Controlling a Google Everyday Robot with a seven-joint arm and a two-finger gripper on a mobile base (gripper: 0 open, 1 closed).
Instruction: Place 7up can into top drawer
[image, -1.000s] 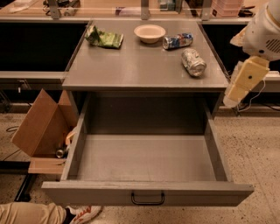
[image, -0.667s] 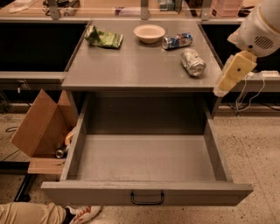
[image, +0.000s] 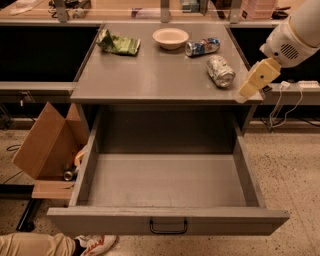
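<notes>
The dented silver 7up can (image: 220, 71) is not yet grabbed. The yellow gripper (image: 246, 91) is held just beside the can; whether it is clenched cannot be told. The can must be grasped next.

The top drawer (image: 167, 181) is seen pulled out beneath the cabinet top (image: 150, 75), with a dark handle (image: 168, 227) centred on its front. The 7up can (image: 220, 71) is laid on its side near the top's right edge. Behind it a blue can (image: 202, 47) is laid, with a bowl (image: 170, 37) and a green bag (image: 119, 44) set further left. The gripper (image: 248, 90) is held at the top's front right corner, near the 7up can but apart from it. A cardboard box (image: 45, 142) is seen on the floor at left.
</notes>
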